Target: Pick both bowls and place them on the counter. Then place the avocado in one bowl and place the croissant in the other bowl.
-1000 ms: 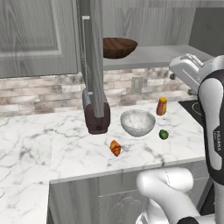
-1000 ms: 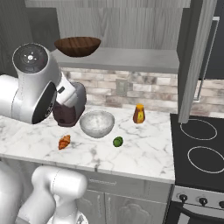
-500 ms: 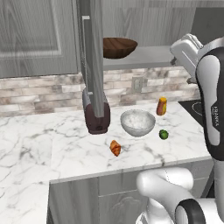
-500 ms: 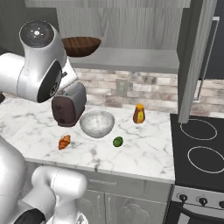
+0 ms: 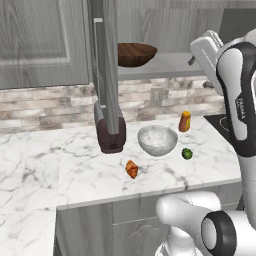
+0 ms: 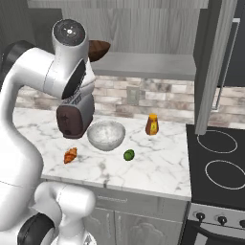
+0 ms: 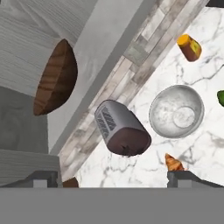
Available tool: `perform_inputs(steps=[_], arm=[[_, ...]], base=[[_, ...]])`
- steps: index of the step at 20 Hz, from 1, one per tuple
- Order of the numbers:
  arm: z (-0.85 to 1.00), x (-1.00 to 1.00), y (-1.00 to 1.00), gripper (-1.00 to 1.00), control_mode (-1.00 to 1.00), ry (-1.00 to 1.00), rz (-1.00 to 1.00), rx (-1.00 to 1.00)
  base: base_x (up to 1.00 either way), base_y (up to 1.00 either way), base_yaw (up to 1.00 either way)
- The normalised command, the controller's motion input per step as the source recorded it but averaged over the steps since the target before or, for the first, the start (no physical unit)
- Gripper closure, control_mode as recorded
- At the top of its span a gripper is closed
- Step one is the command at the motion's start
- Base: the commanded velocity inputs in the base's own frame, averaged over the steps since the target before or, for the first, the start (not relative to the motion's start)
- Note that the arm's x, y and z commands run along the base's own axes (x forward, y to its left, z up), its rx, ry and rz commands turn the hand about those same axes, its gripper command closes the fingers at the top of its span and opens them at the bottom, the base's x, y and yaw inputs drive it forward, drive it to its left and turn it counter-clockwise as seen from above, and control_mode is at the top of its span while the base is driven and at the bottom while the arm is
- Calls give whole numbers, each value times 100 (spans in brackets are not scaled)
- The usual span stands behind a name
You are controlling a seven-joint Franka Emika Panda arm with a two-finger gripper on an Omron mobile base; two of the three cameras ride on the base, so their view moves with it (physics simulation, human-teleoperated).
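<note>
The dark brown wooden bowl (image 5: 136,53) (image 7: 54,78) sits on the grey shelf (image 5: 170,64); my arm partly hides this bowl (image 6: 99,49) in the right base view. The pale marbled bowl (image 5: 157,140) (image 6: 106,134) (image 7: 176,111) stands upright on the white marble counter (image 5: 75,170). Right of it lies the green avocado (image 5: 187,153) (image 6: 128,154). The croissant (image 5: 131,169) (image 6: 70,154) (image 7: 173,162) lies in front of it. My gripper (image 7: 114,180) is open and empty, raised at shelf height to the right of the wooden bowl, apart from it.
A dark toaster (image 5: 110,136) (image 7: 122,129) stands left of the marbled bowl, under an open cabinet door (image 5: 105,65). An orange bottle (image 5: 185,121) (image 6: 152,124) is by the backsplash. A black stovetop (image 6: 220,162) borders the counter on the right.
My arm has lifted the hand from above the counter up to shelf height. The bowls, avocado and croissant have not moved.
</note>
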Motion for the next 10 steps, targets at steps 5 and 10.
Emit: perform_inputs(steps=[5,10], arm=[[0,54,6,-100,-100,0,0,10],[0,56,20,-100,-100,0,5,3]], base=[[0,0,0],[0,0,0]])
